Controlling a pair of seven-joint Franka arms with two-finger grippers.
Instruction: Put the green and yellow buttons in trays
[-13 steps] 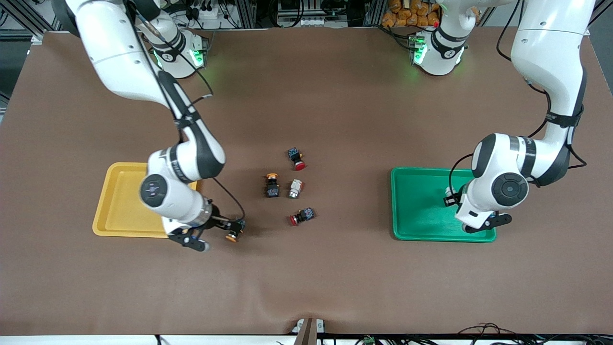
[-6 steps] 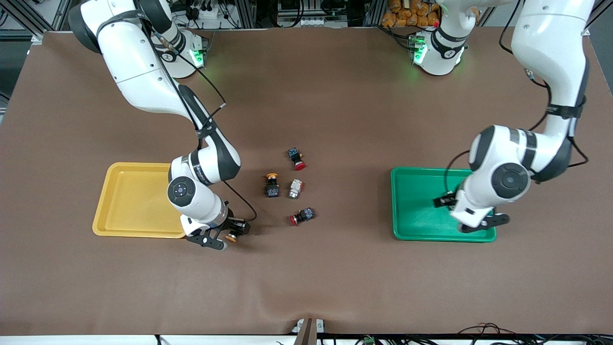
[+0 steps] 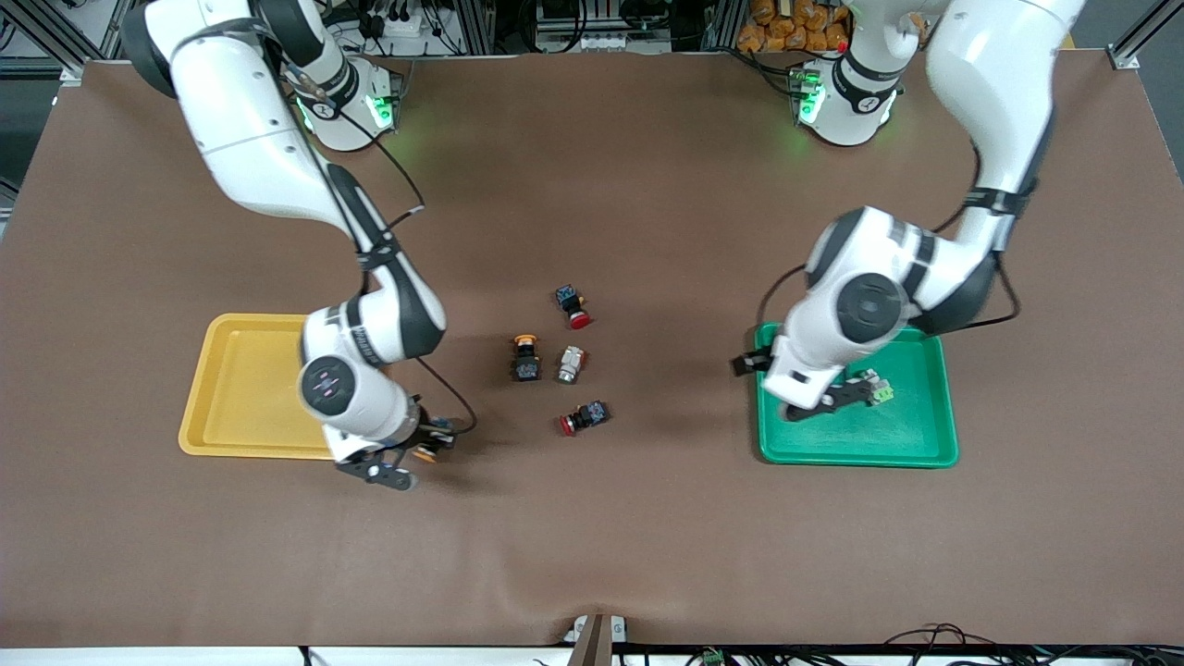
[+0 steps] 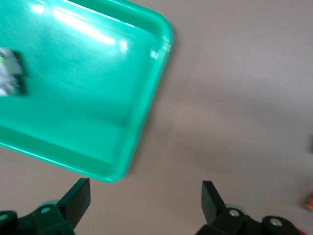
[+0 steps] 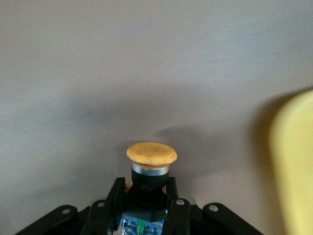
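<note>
Since a second ago the right hand (image 3: pixel 421 453) has slid back toward the yellow tray (image 3: pixel 242 444), and the left hand (image 3: pixel 846 400) has swung from the green tray's (image 3: pixel 925 456) corner toward its edge on the middle-of-table side, leaving a green button (image 3: pixel 877 391) lying in that tray.

The right hand is clamped on a yellow button (image 5: pixel 151 155); the cap points sideways, the long axis lying level across the fingers. It hangs over bare tabletop (image 3: pixel 592 555) just off the yellow tray's corner, so the tray lies to the side of the hand, just beside it. The coming move turns on that: a short sideways carry over the rim, then release.

The left hand is spread wide and empty, over the green tray's edge, with the green button just beside it in the tray.

Out in the middle, well apart from both hands, lie a second yellow button (image 3: pixel 525 358) and a whitish one (image 3: pixel 570 363), side by side, between two red-capped switches (image 3: pixel 584 418). The right arm looks clearly nearer to them.
</note>
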